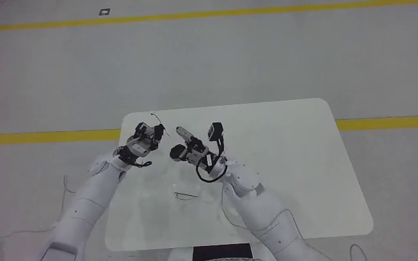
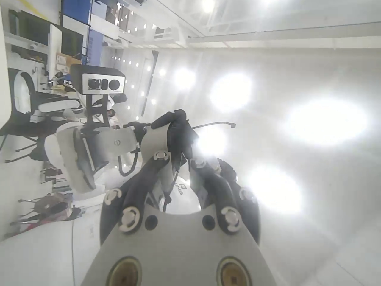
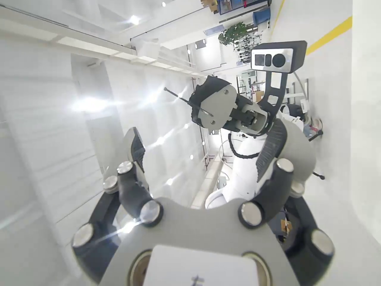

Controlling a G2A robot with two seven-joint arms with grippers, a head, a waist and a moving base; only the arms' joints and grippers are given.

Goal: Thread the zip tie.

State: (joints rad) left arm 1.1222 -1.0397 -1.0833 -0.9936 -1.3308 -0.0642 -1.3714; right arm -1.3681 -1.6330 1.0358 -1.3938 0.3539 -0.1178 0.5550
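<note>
My left gripper [image 1: 150,134] is held above the white table's [image 1: 294,143] back left part, shut on a thin black zip tie [image 1: 159,121]. In the left wrist view the fingers [image 2: 178,132] pinch the zip tie [image 2: 214,124], whose free end curves out past them. My right gripper [image 1: 178,143] hangs just beside the left one, open and holding nothing. In the right wrist view its gripper [image 3: 202,147] has its fingers wide apart and faces the left gripper [image 3: 211,108], which holds the zip tie [image 3: 175,95] a short way off.
A second black zip tie [image 1: 185,196] lies flat on the table in front of both grippers. A black cable [image 1: 210,171] loops off the right wrist. A yellow floor line [image 1: 209,13] runs beyond the table.
</note>
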